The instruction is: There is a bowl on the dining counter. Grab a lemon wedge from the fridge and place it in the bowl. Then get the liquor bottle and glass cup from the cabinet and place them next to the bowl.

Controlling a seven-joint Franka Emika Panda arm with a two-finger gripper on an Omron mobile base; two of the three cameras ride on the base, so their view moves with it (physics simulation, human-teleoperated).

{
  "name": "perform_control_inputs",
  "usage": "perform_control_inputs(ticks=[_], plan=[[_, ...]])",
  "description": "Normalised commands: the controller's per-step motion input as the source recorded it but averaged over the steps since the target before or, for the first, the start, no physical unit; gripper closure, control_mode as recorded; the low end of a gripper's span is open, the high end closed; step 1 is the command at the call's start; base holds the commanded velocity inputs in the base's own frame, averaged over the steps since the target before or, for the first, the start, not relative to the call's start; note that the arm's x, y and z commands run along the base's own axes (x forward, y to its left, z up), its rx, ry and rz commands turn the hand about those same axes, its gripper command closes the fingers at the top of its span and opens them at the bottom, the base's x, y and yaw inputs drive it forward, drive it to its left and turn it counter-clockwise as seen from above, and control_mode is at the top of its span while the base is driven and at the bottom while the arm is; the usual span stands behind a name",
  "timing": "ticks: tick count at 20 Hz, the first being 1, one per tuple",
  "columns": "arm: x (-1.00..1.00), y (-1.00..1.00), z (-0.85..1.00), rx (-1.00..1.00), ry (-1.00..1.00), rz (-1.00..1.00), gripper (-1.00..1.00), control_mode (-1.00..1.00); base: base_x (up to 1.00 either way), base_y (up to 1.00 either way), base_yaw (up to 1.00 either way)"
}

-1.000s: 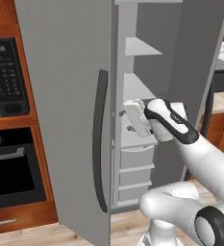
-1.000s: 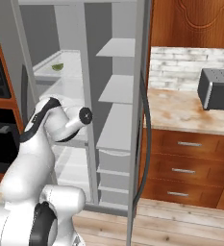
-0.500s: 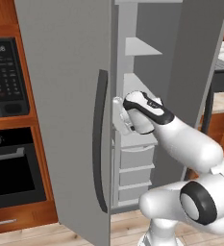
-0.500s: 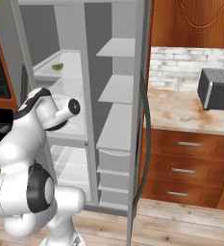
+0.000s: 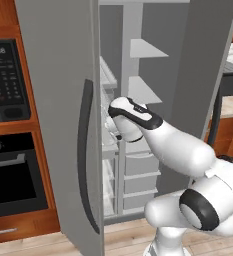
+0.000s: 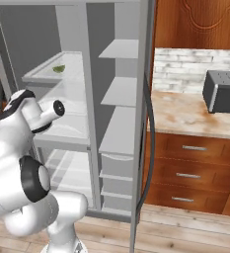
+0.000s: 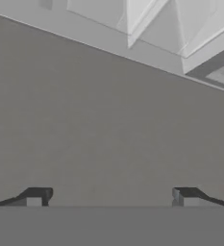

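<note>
The fridge (image 6: 87,123) is shown with both doors swung open, the left door (image 5: 63,125) occupying the left-centre of the left base view and the right door edge (image 6: 146,123) crossing the centre of the right base view. The lemon wedge (image 6: 59,68) is seen as a small green-yellow piece lying on the upper glass shelf (image 6: 57,74) of the left compartment, in the upper left of the right base view; its long axis cannot be told at this size. The gripper (image 7: 111,197) is held with its jaws wide apart and empty, the two dark fingertips (image 7: 34,196) being visible at the lower left and lower right of the hand view, directed at a flat grey fridge surface close ahead. In the left base view the hand (image 5: 119,122) is placed at frame centre, just inside the opening beside the left door. The wedge is therefore judged to lie above the jaws and deeper into the compartment, so that a raising and a reach inward are called for. The right compartment is fitted with bare shelves and lower drawers (image 6: 117,178); nothing is seen in them. A toaster (image 6: 224,92) is seen on the counter (image 6: 185,116) at the right edge.
</note>
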Motion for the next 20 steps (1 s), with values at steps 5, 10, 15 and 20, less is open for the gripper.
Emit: perform_control_inputs(ticks=[5, 10, 15, 20], plan=[[-0.15, 0.86, -0.14, -0.01, 0.00, 0.12, -1.00, -1.00, 0.00, 0.00, 0.00], [0.00, 0.79, -0.01, 0.00, 0.00, 0.07, -1.00, -1.00, 0.00, 0.00, 0.00], [-0.07, 0.66, -0.05, -0.07, 0.00, 0.01, -1.00, -1.00, 0.00, 0.00, 0.00], [-0.05, 0.13, -0.03, -0.04, 0.00, 0.02, -1.00, -1.00, 0.00, 0.00, 0.00]])
